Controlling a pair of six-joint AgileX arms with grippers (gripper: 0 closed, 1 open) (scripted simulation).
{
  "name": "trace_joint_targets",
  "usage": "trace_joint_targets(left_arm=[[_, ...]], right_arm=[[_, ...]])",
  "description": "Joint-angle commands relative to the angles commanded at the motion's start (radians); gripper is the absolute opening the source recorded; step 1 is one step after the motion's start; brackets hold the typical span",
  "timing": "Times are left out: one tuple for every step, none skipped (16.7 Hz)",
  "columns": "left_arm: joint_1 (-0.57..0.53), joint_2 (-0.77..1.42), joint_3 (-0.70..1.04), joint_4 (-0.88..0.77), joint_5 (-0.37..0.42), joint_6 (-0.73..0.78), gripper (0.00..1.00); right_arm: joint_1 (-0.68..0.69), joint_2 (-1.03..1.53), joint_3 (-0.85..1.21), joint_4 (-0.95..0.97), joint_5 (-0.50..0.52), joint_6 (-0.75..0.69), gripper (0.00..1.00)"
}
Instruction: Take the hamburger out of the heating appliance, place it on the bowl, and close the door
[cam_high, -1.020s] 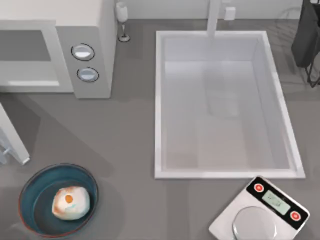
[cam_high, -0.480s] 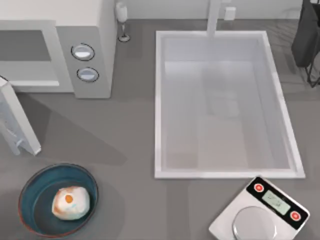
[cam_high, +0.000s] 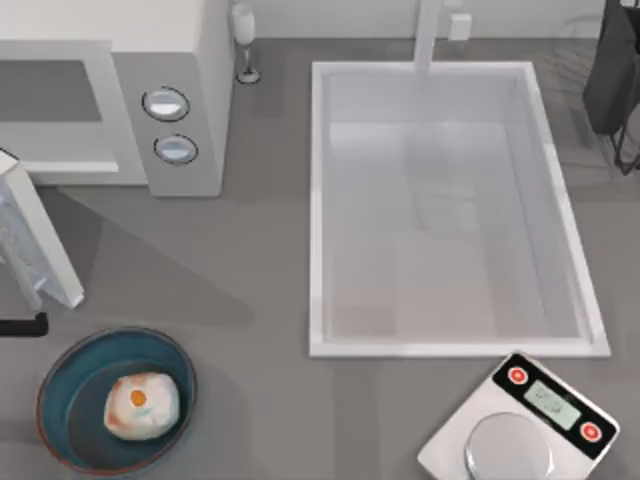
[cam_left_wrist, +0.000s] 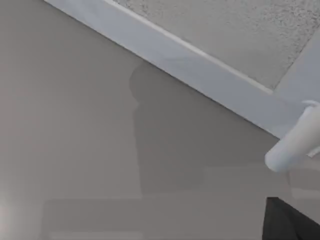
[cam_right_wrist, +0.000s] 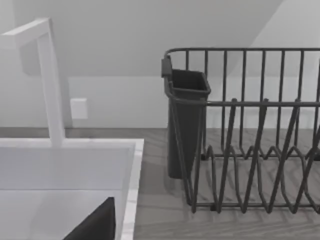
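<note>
The hamburger (cam_high: 141, 405) lies inside the dark blue bowl (cam_high: 80, 380) at the front left of the table. The white microwave (cam_high: 150, 40) stands at the back left with its cavity exposed. Its door (cam_high: 35, 245) stands partly swung out at the left edge. A dark part of my left gripper (cam_high: 22, 325) pokes in from the left edge, just in front of the door and behind the bowl. In the left wrist view the door's speckled window (cam_left_wrist: 215, 25) and white handle (cam_left_wrist: 295, 145) are close, with a dark piece of the gripper (cam_left_wrist: 290, 222) below. My right gripper (cam_right_wrist: 95, 225) faces the sink's back right corner from further forward.
A large white sink (cam_high: 450, 345) with a faucet (cam_high: 428, 35) fills the middle and right. A white scale (cam_high: 520, 425) sits at the front right. A wine glass (cam_high: 243, 40) stands beside the microwave. A dark dish rack (cam_right_wrist: 250, 150) is at the back right.
The door has swung from wide open toward the microwave, then nearly stopped. A dark part of my left gripper has come into the top view below the door.
</note>
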Motion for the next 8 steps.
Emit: trace_joint_targets(left_arm=[[-0.034, -0.017, -0.010, 0.002, -0.027, -0.030, 0.00], [-0.058, -0.030, -0.018, 0.003, -0.047, -0.053, 0.00], [-0.070, -0.037, -0.022, 0.004, -0.059, -0.065, 0.00], [-0.073, -0.039, -0.023, 0.004, -0.061, -0.067, 0.00], [-0.073, -0.039, -0.023, 0.004, -0.061, -0.067, 0.00], [-0.073, -0.039, -0.023, 0.004, -0.061, -0.067, 0.00], [-0.069, -0.034, -0.019, 0.004, -0.057, -0.067, 0.00], [-0.069, -0.032, -0.017, 0.005, -0.057, -0.067, 0.00]], right_arm=[[0.000, 0.000, 0.000, 0.000, 0.000, 0.000, 1.00], [0.000, 0.000, 0.000, 0.000, 0.000, 0.000, 1.00], [0.000, 0.000, 0.000, 0.000, 0.000, 0.000, 1.00], [0.000, 0.000, 0.000, 0.000, 0.000, 0.000, 1.00], [0.000, 0.000, 0.000, 0.000, 0.000, 0.000, 1.00], [0.000, 0.000, 0.000, 0.000, 0.000, 0.000, 1.00], [0.000, 0.000, 0.000, 0.000, 0.000, 0.000, 1.00], [0.000, 0.000, 0.000, 0.000, 0.000, 0.000, 1.00]])
